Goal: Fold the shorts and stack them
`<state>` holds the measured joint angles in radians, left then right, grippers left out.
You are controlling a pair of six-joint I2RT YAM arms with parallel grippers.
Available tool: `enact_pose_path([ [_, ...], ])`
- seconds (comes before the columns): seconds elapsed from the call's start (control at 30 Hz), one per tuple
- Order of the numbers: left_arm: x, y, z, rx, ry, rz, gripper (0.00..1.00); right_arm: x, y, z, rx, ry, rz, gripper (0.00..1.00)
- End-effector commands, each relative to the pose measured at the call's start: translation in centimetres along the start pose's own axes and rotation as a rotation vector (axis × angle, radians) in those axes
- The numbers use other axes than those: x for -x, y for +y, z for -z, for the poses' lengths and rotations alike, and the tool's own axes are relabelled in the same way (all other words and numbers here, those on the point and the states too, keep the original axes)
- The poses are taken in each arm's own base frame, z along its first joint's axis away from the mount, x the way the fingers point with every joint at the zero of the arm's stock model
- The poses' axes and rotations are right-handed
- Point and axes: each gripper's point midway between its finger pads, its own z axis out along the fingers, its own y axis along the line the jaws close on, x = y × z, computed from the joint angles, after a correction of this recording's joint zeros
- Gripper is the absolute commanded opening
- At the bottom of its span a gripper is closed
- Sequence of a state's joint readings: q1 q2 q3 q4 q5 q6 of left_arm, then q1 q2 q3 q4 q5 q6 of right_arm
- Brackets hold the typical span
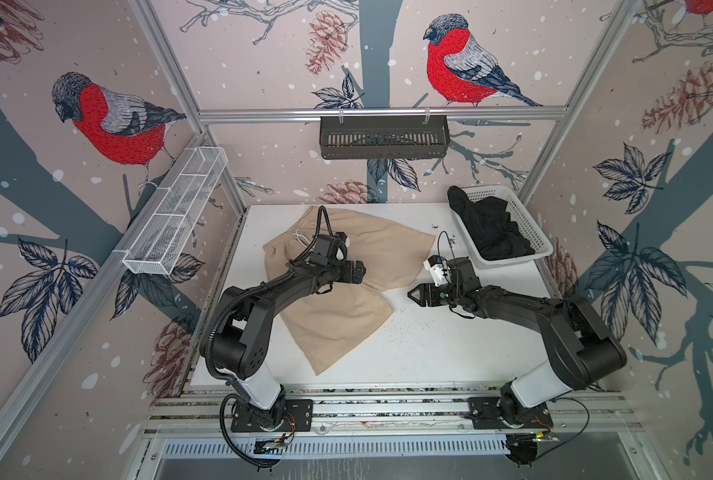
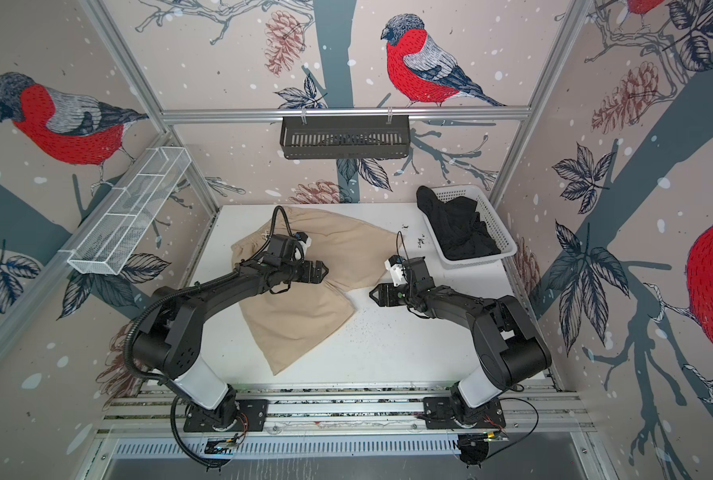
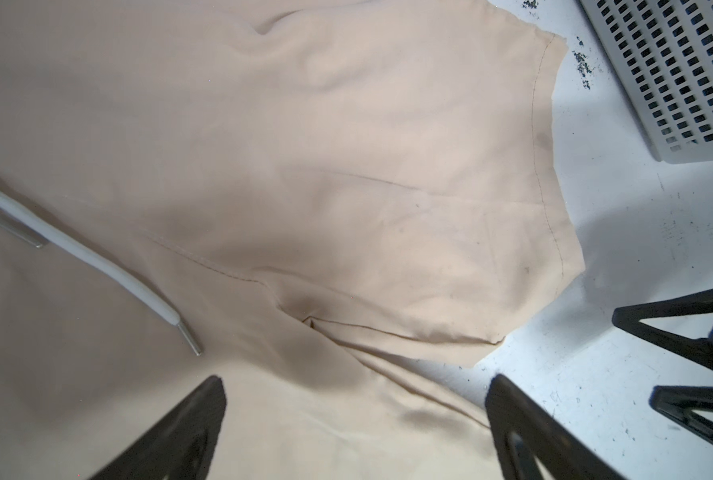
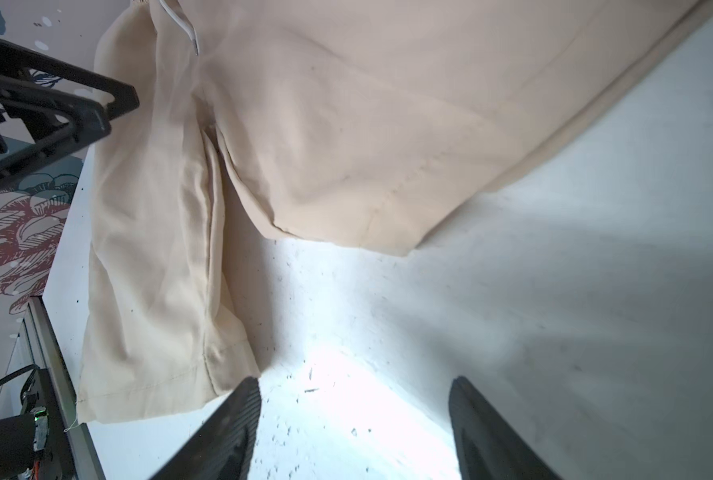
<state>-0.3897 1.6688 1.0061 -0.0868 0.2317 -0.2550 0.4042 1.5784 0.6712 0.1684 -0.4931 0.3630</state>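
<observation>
The beige shorts [image 1: 338, 320] [image 2: 300, 328] lie spread flat on the white table, waist toward the far left and both legs toward the near right. Their white drawstring [image 3: 97, 257] lies loose on the cloth. My left gripper [image 1: 361, 272] [image 2: 324, 272] [image 3: 354, 386] hovers open over the crotch area, with nothing between its fingers. My right gripper [image 1: 413, 295] [image 2: 373, 293] [image 4: 354, 386] is open over bare table, just right of the leg hems of the beige shorts [image 4: 346, 124]. The black shorts [image 1: 491, 232] [image 2: 458, 232] lie crumpled in the white basket [image 1: 512, 258] [image 2: 479, 259].
The basket [image 3: 658, 83] stands at the table's far right corner. A white wire shelf [image 1: 176, 216] hangs on the left wall and a black slotted tray [image 1: 383, 137] on the back rail. Dark specks [image 1: 408, 328] are scattered on the table near the beige hem.
</observation>
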Motion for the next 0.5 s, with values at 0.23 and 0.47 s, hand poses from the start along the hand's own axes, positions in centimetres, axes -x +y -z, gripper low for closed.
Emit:
enact_pose_path([
  [0.23,-0.3,0.4,0.7,0.023,-0.008,0.004,0.98,3.0,-0.4,-3.7,0.062,-0.053,0.085,0.74],
  [0.47,-0.2,0.4,1.0,0.027,-0.012,0.007,0.98,2.8,0.9,-6.0,0.159,-0.007,0.147,0.75],
])
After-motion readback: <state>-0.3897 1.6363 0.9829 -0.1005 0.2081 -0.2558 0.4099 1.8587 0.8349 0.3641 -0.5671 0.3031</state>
